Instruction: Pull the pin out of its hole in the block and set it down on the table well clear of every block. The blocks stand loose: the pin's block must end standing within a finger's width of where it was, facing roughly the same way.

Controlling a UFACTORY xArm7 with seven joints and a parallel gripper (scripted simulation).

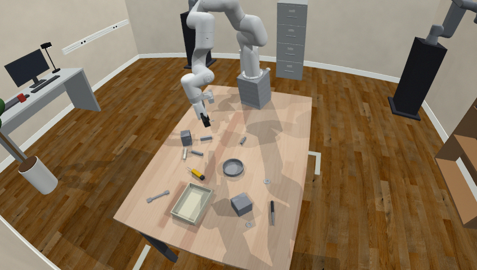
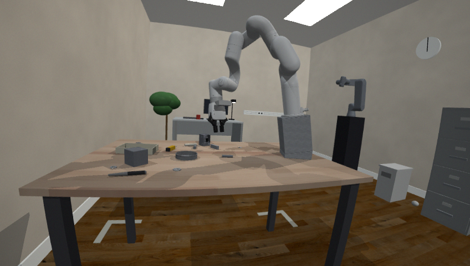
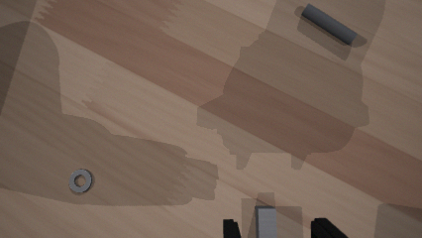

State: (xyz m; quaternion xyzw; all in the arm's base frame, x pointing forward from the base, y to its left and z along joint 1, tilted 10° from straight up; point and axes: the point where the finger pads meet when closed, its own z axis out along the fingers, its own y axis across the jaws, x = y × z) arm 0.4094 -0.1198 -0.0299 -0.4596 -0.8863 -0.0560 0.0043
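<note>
A grey block [image 1: 185, 138] [image 2: 204, 139] with a dark opening in one side stands upright near the table's far left edge. A short grey bar [image 1: 206, 138] [image 2: 214, 147] [image 3: 265, 225] lies on the table beside it, apart from the block. No pin shows sticking out of the block; its inside is too small to make out. My gripper [image 1: 206, 124] [image 2: 218, 130] [image 3: 275, 221] is partly open and empty, above the table, with the bar seen below between its fingertips in the wrist view. A second grey block [image 1: 241, 203] [image 2: 136, 156] stands near the front.
Grey cylinders [image 1: 197, 152] [image 1: 243, 140] [image 3: 329, 24], a pale cylinder [image 1: 184, 153], a yellow-handled tool [image 1: 197, 174], a round dish [image 1: 233, 174], a tray [image 1: 183, 219], a spanner [image 1: 157, 196], a marker-like tool [image 1: 272, 212] and washers [image 1: 264, 181] [image 3: 72, 180] lie about the table.
</note>
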